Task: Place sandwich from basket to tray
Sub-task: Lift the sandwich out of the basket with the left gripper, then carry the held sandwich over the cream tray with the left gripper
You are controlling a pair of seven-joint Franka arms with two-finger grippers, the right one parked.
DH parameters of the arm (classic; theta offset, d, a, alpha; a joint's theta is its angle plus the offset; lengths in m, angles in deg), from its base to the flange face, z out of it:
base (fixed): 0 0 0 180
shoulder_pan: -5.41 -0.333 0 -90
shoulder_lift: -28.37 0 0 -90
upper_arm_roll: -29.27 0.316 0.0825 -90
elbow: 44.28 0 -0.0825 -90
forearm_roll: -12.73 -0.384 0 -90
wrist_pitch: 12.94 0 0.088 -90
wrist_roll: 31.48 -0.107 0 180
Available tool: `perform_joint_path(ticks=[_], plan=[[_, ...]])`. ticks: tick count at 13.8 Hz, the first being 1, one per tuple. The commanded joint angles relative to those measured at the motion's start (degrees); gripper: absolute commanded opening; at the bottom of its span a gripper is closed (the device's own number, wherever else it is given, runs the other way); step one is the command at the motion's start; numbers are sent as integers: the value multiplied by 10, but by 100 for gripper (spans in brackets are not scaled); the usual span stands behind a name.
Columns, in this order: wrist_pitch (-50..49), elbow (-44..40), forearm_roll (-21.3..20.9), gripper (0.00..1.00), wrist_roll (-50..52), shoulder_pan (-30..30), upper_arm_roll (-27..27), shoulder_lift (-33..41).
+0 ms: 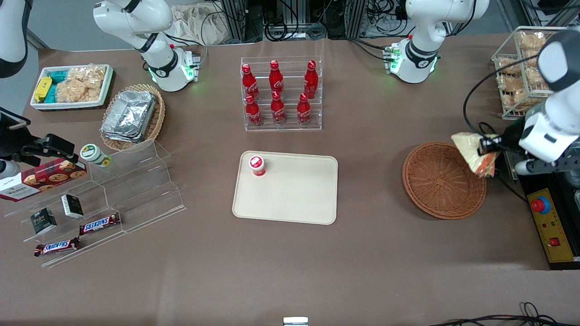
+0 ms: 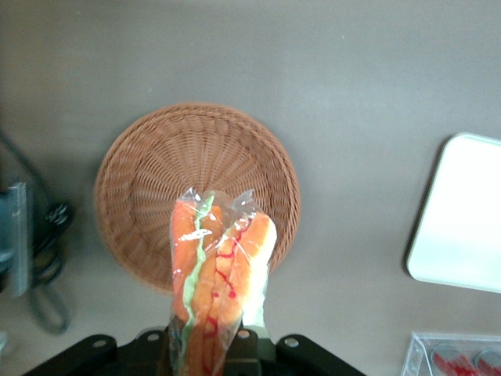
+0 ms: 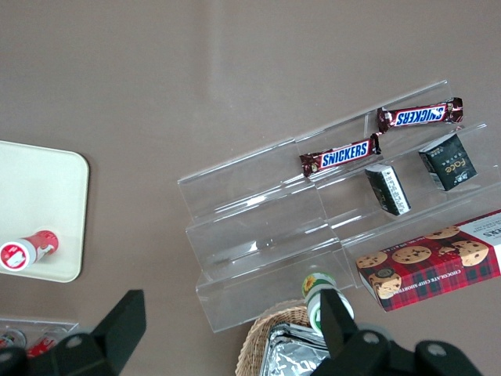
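My left gripper (image 1: 485, 146) is shut on the wrapped sandwich (image 1: 473, 154) and holds it in the air above the rim of the basket (image 1: 442, 181), at the working arm's end of the table. The wrist view shows the sandwich (image 2: 219, 274) hanging from the gripper (image 2: 211, 345) with its orange and green filling edge up, over the brown wicker basket (image 2: 156, 180), which holds nothing else. The cream tray (image 1: 290, 190) lies at the table's middle with a small red-capped bottle (image 1: 257, 165) standing on it; the tray's corner (image 2: 462, 227) also shows from the wrist.
A clear rack of red cola bottles (image 1: 278, 93) stands farther from the front camera than the tray. A wire basket of snacks (image 1: 521, 72) and a yellow control box (image 1: 550, 226) sit near the working arm. Clear stepped shelves (image 1: 113, 199) with snacks lie toward the parked arm's end.
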Motion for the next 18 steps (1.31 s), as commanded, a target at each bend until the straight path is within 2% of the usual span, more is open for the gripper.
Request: perform_joint_path(ticks=[1,4,6,9,11,15,18], plan=[[-104,-120,-28,12,90,4,-65,-25],[-142,-172,-59,12,194,4,-161,-29],[-144,-175,-70,12,274,4,-229,-35],[-135,-175,-72,12,345,9,-304,-85],[-103,-175,-99,13,375,27,-326,-129],[20,-174,-102,13,415,58,-326,-233],[114,-175,-121,14,422,75,-325,-314]])
